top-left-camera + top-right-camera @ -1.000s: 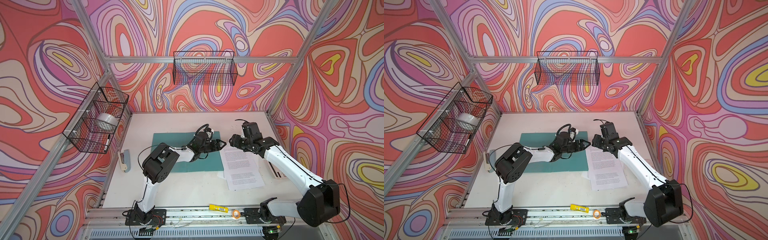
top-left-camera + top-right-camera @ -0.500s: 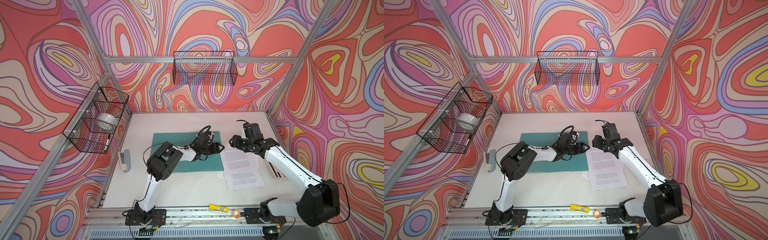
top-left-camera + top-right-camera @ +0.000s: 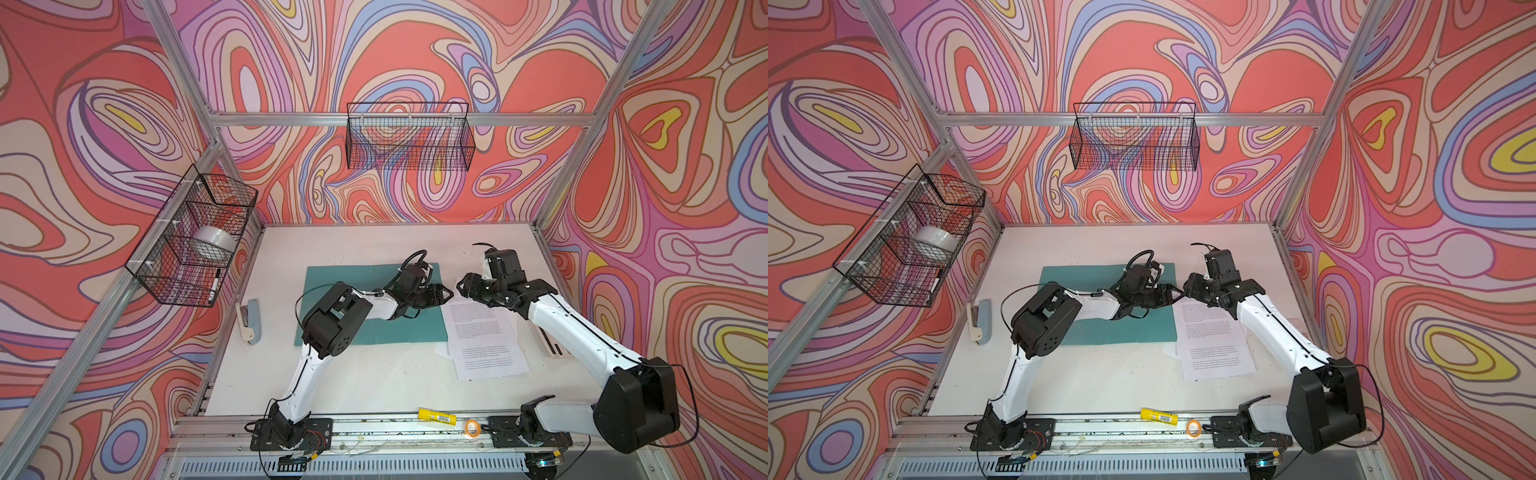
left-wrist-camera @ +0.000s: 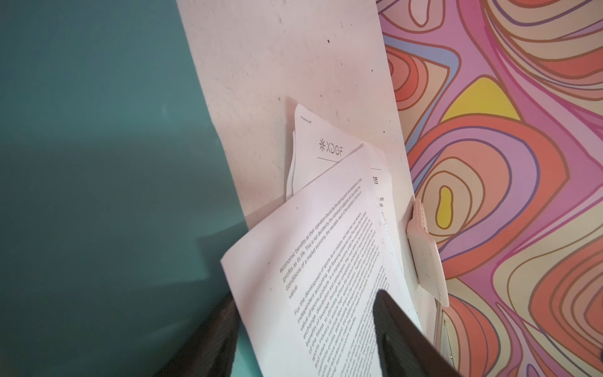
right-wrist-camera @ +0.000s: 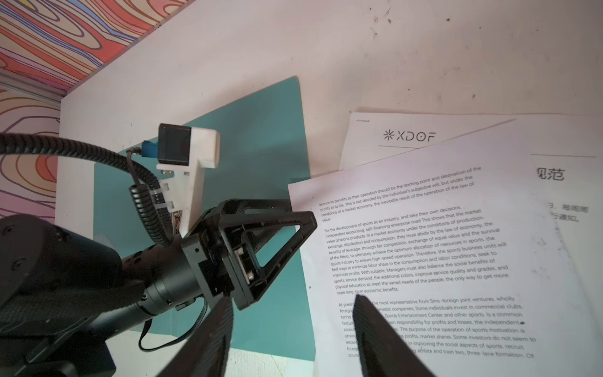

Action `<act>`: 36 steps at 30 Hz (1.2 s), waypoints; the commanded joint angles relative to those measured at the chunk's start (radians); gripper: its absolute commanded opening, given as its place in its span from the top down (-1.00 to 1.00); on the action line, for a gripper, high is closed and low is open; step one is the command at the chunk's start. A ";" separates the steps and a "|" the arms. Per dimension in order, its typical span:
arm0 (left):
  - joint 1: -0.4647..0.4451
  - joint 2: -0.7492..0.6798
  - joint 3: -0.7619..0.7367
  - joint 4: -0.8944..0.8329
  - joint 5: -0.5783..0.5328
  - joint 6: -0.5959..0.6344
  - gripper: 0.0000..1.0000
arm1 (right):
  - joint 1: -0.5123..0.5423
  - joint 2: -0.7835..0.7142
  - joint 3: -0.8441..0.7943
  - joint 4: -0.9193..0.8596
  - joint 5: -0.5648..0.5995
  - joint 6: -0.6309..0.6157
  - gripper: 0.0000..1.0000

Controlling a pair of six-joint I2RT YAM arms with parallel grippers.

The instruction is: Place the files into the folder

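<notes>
Straddling the 11 o'clock corner of the top sheet, the left tool (image 3: 445, 294) stands released. In the left wrist view, 1 finger lies over the print and the other sits at the paper's edge, with a plain gap between them and nothing pinched. The right tool (image 5: 293, 303) faces it from 3 o'clock, nearly tip to tip, also unclenched, well above the same sheet and grasping nothing.

Outward from there, the files (image 3: 484, 336) lie as a loose fan of at least 3 printed sheets on the worktop (image 3: 374, 386), at 3 o'clock of the folder (image 3: 395, 332). Only the top sheet's corner overlaps the teal edge. The folder lies flat beneath the left arm; whether its cover is open I cannot tell. A stapler (image 3: 251, 322) sits at its 9 o'clock, and a yellow glue stick (image 3: 436, 415) and a tape ring (image 3: 471, 427) lie toward 6 o'clock on the front rail.

By my reading the task is barely begun, since no sheet is inside. Gripping the sheets, squaring them and sliding all of them in remains.
</notes>
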 commanded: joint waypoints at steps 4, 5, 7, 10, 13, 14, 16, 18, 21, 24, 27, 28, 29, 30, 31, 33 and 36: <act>-0.005 0.061 0.020 0.039 0.054 -0.047 -0.15 | -0.009 -0.028 -0.021 0.021 -0.020 -0.008 -0.22; -0.005 0.064 0.025 0.033 0.055 -0.046 -0.12 | -0.009 -0.032 -0.022 0.021 -0.020 -0.006 -0.22; -0.005 0.064 0.027 0.025 0.051 -0.039 -0.05 | -0.009 -0.036 -0.026 0.023 -0.023 -0.002 -0.21; -0.006 0.059 0.032 0.000 0.039 -0.020 0.03 | -0.009 -0.040 -0.029 0.027 -0.026 0.001 -0.19; -0.006 0.060 0.042 -0.026 0.029 -0.011 0.11 | -0.009 -0.040 -0.028 0.028 -0.031 0.004 -0.19; -0.006 0.061 0.045 -0.034 0.024 -0.008 0.15 | -0.009 -0.040 -0.026 0.028 -0.032 0.005 -0.18; -0.006 0.060 0.049 -0.045 0.016 -0.007 0.21 | -0.009 -0.042 -0.023 0.030 -0.034 0.007 -0.18; -0.006 0.058 0.049 -0.054 0.005 -0.006 0.33 | -0.009 -0.044 -0.020 0.030 -0.036 0.008 -0.18; -0.006 0.051 0.050 -0.069 -0.008 -0.003 0.63 | -0.009 -0.048 -0.019 0.032 -0.037 0.010 -0.17; -0.008 0.033 0.059 -0.084 -0.009 0.001 1.00 | -0.009 -0.048 -0.014 0.035 -0.035 0.010 -0.17; -0.009 0.005 0.071 -0.104 -0.007 0.013 1.00 | -0.009 -0.050 -0.010 0.035 -0.034 0.010 -0.17; -0.009 -0.007 0.070 -0.107 -0.006 0.015 1.00 | -0.009 -0.051 -0.010 0.038 -0.035 0.010 -0.17; -0.009 -0.026 0.064 -0.103 -0.004 0.022 1.00 | -0.009 -0.051 -0.008 0.040 -0.034 0.006 -0.17; -0.009 -0.049 0.055 -0.100 -0.003 0.031 1.00 | -0.009 -0.051 -0.007 0.044 -0.033 0.003 -0.17; -0.009 -0.076 0.045 -0.103 -0.009 0.041 1.00 | -0.009 -0.050 -0.004 0.046 -0.031 -0.004 -0.18; -0.009 -0.136 0.031 -0.128 -0.019 0.072 1.00 | -0.009 -0.046 0.003 0.052 -0.027 -0.020 -0.19; -0.009 -0.238 0.017 -0.197 -0.040 0.139 1.00 | -0.020 -0.036 0.017 0.070 -0.043 -0.055 -0.27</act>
